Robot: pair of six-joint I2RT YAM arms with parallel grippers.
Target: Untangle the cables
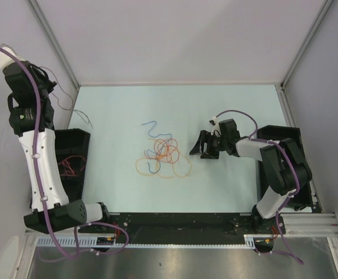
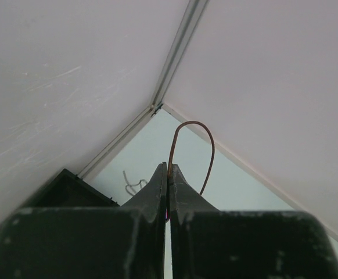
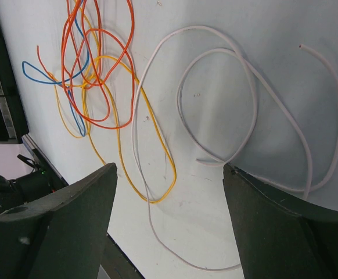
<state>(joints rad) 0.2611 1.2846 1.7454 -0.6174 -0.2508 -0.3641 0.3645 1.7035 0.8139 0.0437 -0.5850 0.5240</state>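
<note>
Orange, blue and yellow cables [image 1: 164, 154] lie knotted in the middle of the worktop [image 1: 233, 104], with a white cable [image 3: 255, 102] looping loosely beside them. The right hand [image 1: 204, 146] hovers wide open and empty just right of the knot. Closing there could pinch several strands and drag the whole tangle. The left hand [image 2: 168, 173], raised at the far left, is clamped on one reddish cable [image 2: 208, 148], which could slip and miss the black bin [image 1: 79, 139].
</note>
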